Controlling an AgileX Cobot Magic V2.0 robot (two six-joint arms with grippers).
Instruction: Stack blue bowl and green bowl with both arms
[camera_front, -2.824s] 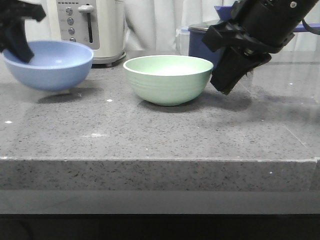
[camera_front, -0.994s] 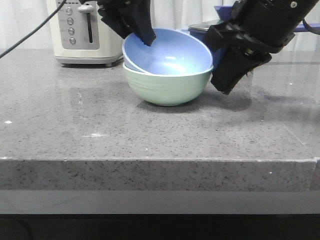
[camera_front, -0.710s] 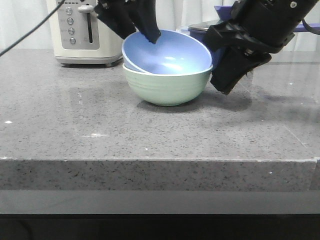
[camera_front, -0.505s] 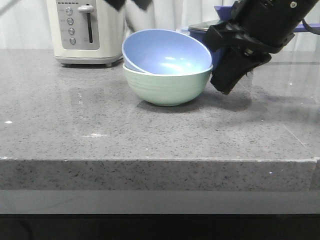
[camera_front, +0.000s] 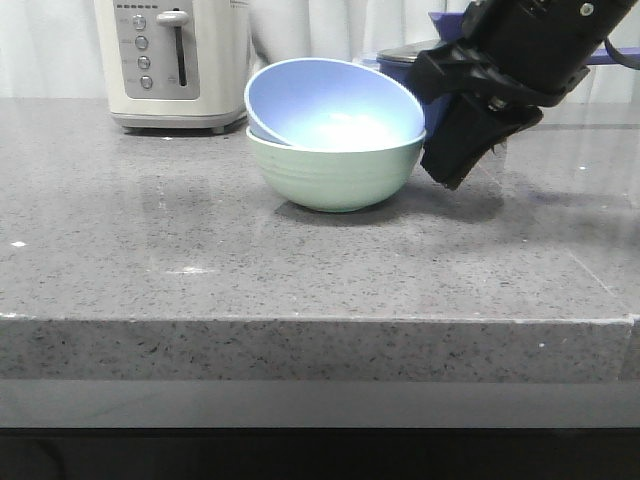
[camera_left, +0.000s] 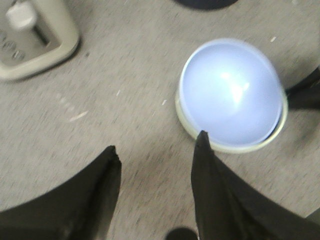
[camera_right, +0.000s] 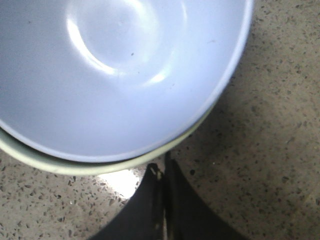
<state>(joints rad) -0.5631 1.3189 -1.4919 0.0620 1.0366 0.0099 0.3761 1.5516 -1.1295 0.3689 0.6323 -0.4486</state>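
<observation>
The blue bowl (camera_front: 335, 105) sits tilted inside the green bowl (camera_front: 335, 175) at the middle of the counter. Both also show in the left wrist view, blue bowl (camera_left: 230, 92) and green rim (camera_left: 240, 148), and in the right wrist view, blue bowl (camera_right: 115, 70) and green rim (camera_right: 60, 165). My right gripper (camera_front: 450, 175) is shut and empty, its tips (camera_right: 162, 167) right beside the green bowl's rim. My left gripper (camera_left: 156, 150) is open and empty, high above the counter and out of the front view.
A cream toaster (camera_front: 175, 60) stands at the back left and shows in the left wrist view (camera_left: 35, 37). A dark navy lidded pot (camera_front: 405, 75) stands behind the bowls, partly hidden by the right arm. The counter's front edge (camera_front: 320, 322) runs across the front view.
My left gripper carried the blue bowl from the left into the green bowl, let go of it, and rose out of the front view. The right arm has not moved.
</observation>
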